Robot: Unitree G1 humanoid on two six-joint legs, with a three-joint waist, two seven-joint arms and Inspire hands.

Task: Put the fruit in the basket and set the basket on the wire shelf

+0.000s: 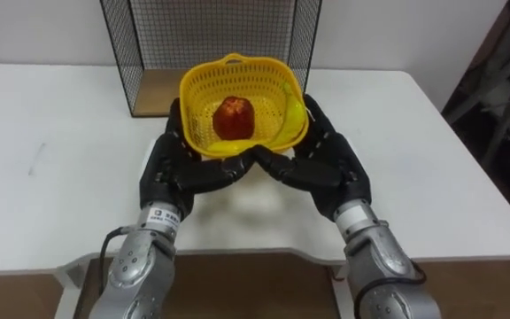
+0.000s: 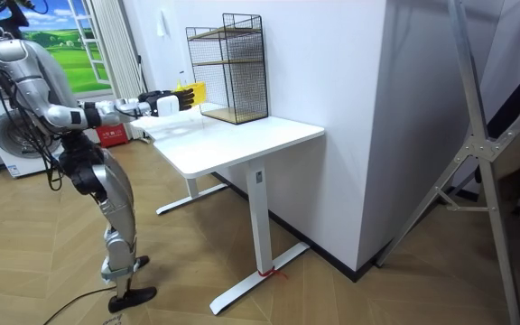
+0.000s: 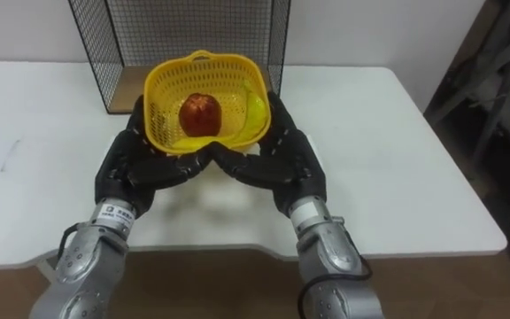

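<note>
My left hand [image 1: 180,168] and right hand [image 1: 326,164] lie palm-up side by side, thumbs meeting in front. Their fingers run fairly straight up either flank of the basket [image 1: 197,102], cradling it from below rather than clamping it. The basket is yellow plastic with an open weave and a small loop at its far rim. I see it held clear of the table [image 1: 51,177], with its shadow falling on the white top beneath my wrists. Inside it, a red apple [image 1: 234,118] sits near the middle. A yellow-green fruit [image 1: 292,115] leans against the right wall; I cannot tell what kind it is. Just beyond the basket stands the black wire shelf [image 1: 149,44], its wooden floor bare where I can see it. In the room view the robot stands at the table's end on the room view's left, both arms stretched forward over the top, and the shelf stands at the far edge by the wall.
</note>
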